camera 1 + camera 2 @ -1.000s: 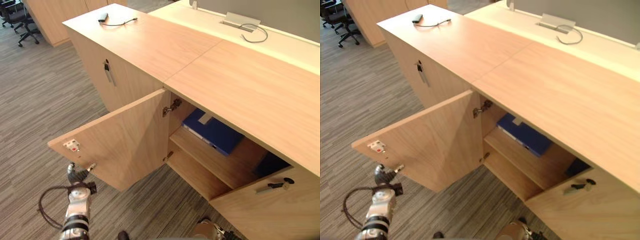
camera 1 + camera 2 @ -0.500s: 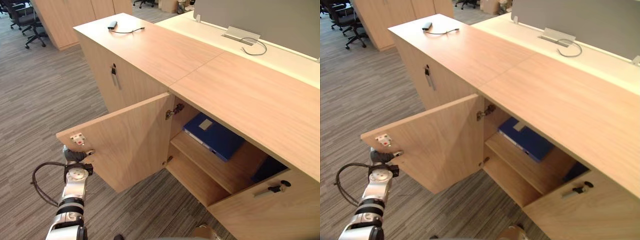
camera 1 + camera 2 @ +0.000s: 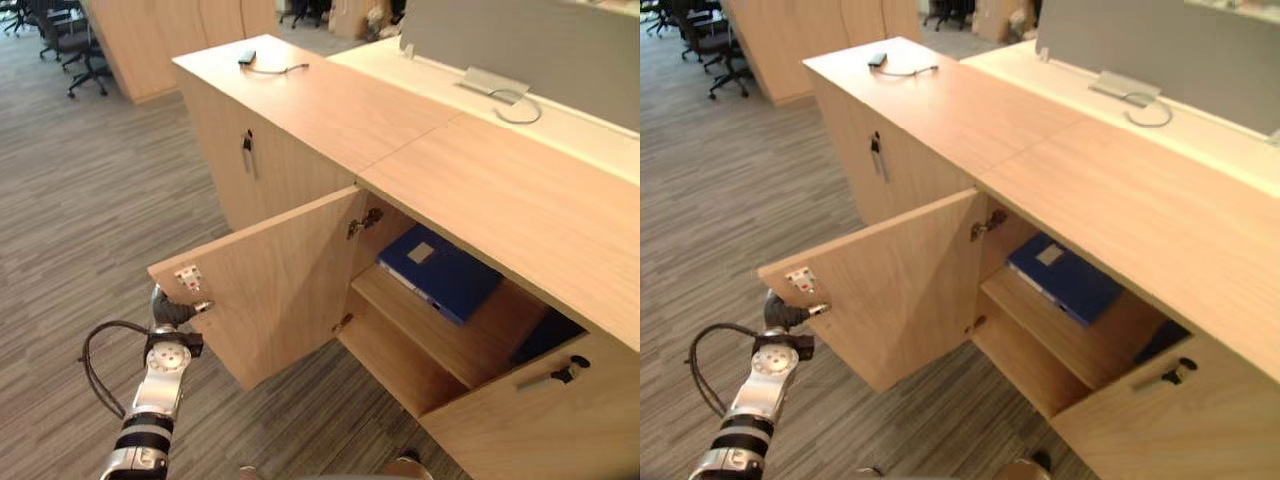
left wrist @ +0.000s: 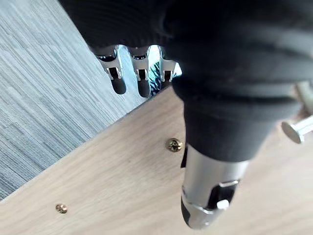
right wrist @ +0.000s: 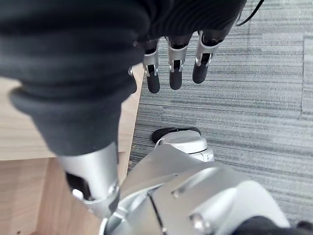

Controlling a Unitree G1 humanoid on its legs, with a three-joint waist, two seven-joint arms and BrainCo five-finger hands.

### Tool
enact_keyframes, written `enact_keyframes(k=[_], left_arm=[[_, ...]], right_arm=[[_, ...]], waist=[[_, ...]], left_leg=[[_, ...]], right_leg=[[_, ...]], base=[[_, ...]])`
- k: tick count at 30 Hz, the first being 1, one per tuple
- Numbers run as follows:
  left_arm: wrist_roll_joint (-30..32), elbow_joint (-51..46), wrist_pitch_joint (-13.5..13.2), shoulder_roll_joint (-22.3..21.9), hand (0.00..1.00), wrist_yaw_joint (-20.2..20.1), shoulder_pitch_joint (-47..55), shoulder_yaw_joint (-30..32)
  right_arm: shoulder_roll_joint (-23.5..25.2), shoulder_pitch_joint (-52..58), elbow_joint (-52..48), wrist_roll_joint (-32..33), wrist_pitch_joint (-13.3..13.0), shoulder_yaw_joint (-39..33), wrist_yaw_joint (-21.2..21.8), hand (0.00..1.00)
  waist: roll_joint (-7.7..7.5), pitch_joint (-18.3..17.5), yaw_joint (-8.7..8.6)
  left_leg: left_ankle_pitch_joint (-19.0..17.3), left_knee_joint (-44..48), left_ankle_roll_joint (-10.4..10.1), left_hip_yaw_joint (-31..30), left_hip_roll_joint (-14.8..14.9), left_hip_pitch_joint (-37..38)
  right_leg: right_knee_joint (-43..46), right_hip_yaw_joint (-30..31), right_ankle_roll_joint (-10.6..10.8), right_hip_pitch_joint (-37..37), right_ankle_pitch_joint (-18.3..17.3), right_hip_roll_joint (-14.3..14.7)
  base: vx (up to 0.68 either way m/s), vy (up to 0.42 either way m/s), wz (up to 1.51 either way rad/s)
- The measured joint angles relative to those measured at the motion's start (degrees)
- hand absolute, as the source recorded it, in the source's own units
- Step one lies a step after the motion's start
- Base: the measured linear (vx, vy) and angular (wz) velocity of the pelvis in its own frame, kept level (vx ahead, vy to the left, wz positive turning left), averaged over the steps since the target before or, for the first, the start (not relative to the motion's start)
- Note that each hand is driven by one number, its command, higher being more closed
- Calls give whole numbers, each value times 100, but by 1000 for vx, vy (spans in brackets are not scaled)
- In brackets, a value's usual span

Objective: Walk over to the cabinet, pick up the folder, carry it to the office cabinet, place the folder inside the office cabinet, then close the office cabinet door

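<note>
No legible text: folder label (image 3: 420, 253), door sticker (image 3: 187, 278) too small.

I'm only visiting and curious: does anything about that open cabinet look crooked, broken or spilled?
Nothing stands out. The blue folder lies flat on the upper shelf, roughly square with it; the door stands open, with the left hand at its free edge.

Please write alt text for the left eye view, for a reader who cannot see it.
A blue folder lies flat on the upper shelf inside a light wooden office cabinet whose left door stands open. The robot's left hand is at the door's free edge, over grey carpet.
</note>
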Motion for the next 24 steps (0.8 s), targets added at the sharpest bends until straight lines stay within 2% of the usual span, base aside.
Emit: enact_keyframes(k=[1, 2, 3, 4, 6, 7, 8, 10, 11, 13, 14, 16, 18, 19, 21, 24], left_arm=[[13, -228, -7, 19, 0, -61, 172, -5], [-3, -316, -11, -22, 0, -86, 278, 1], [-65, -511, -40, -80, 0, -203, 493, 65], [-186, -796, -67, -248, 0, -358, 777, 81], [-551, -1199, -173, -535, 0, -616, 1263, 28], [-639, -1290, -194, -626, 0, -660, 1411, -30], [-938, -1447, -249, -880, 0, -754, 1651, -126], [-1198, -1506, -251, -1057, 0, -800, 1782, -237], [-1353, -1506, -254, -1108, 0, -842, 1871, -406], [-1398, -1490, -241, -1090, 0, -867, 1876, -665], [-1412, -1440, -245, -1101, 0, -924, 1860, -1003], [-1437, -1445, -258, -1089, 0, -1080, 1860, -1627], [-1542, -1372, -262, -1102, 0, -1296, 1513, -2224], [-1542, -1371, -282, -1096, 0, -1531, 1245, -2638], [-1655, -1261, -311, -1300, 0, -1607, 756, -2860], [-1814, -1290, -508, -1252, 0, -2011, 285, -3480]], right_arm=[[40, -42, -30, 139, -63, 7, 7, 0], [32, -75, -33, 195, -87, 3, 15, 0], [50, -223, -26, 226, -63, -65, 28, 0], [83, -152, -134, 233, -128, -157, 246, 0], [108, -146, -93, 177, -96, -218, 268, 0], [75, -154, -36, 171, -76, -223, 244, 0], [2, -186, 71, 95, -20, -246, 215, 0], [-3, -216, 109, -52, 67, -359, 182, 0], [6, -242, 140, -160, 106, -337, 168, 0], [-3, -262, 183, -279, 114, -334, 168, 0], [-34, -264, 189, -392, 117, -329, 175, 0], [-111, -257, 174, -503, 108, -325, 168, 0], [-111, -267, 171, -502, 94, -327, 156, 0], [-121, -264, 178, -502, 94, -331, 121, 0], [-134, -237, 178, -502, 96, -331, 78, 0], [-138, -198, 174, -502, 99, -323, 48, 0]], waist=[[6, 30, -6], [153, 35, -2], [255, 182, -10], [316, 221, -159], [316, 239, -160], [325, 243, -151], [372, 246, -114], [413, 288, -42], [403, 298, -6], [389, 298, -27], [419, 332, -64], [586, 265, -70], [577, 242, -149], [574, 245, -201], [577, 242, -266], [592, 227, -381]], left_leg=[[-221, 342, 287, -12, -99, -159], [-272, 363, 419, 66, -45, -207], [-187, 280, 613, 516, 110, -113], [-45, 83, 713, 702, 122, -47], [183, -306, 699, 1089, 123, 158], [231, -439, 665, 1274, 113, 216], [355, -748, 577, 1688, 73, 251], [430, -1053, 453, 2044, 17, 275], [446, -1130, 427, 2244, 0, 264], [446, -1053, 426, 2417, 0, 250], [447, -899, 417, 2423, 68, 180], [453, -550, 386, 2102, 277, 119], [423, -490, 356, 2143, 438, 163], [355, -354, 392, 2231, 554, 147], [230, -98, 456, 2385, 746, 153], [92, 402, 588, 2474, 954, 271]], right_leg=[[-192, -10, -380, -190, 504, 6], [-455, -21, -579, -252, 920, 101], [-37, -344, -1058, -450, 925, 96], [1504, -654, -1046, -703, -211, -59], [2865, -1024, -1083, -692, -1160, 19], [3069, -1239, -1058, -596, -1366, 50], [3154, -1685, -742, -392, -1828, 160], [2726, -2014, -566, -163, -2055, 339], [2039, -1999, -536, 38, -2068, 566], [1518, -1826, -352, 123, -2173, 704], [1248, -1750, -320, 122, -2314, 864], [1071, -1572, -314, 57, -2313, 1149], [1053, -1373, -318, -51, -2315, 1338], [1034, -1267, -318, -114, -2315, 1431], [1033, -1065, -322, -187, -2317, 1560], [1041, -631, -404, -232, -2304, 1723]], base=[[-194, 283, -97], [-260, 259, -118], [-259, 222, -90], [-228, 210, -73], [-106, 190, -57], [-113, 219, -93], [-91, 169, -81], [-94, 137, -97], [-117, 76, -99], [-126, -51, -76], [-97, -124, -56], [-56, -132, -60], [-12, -123, -66], [-2, -87, -56], [48, -40, -65], [133, 5, -80]])
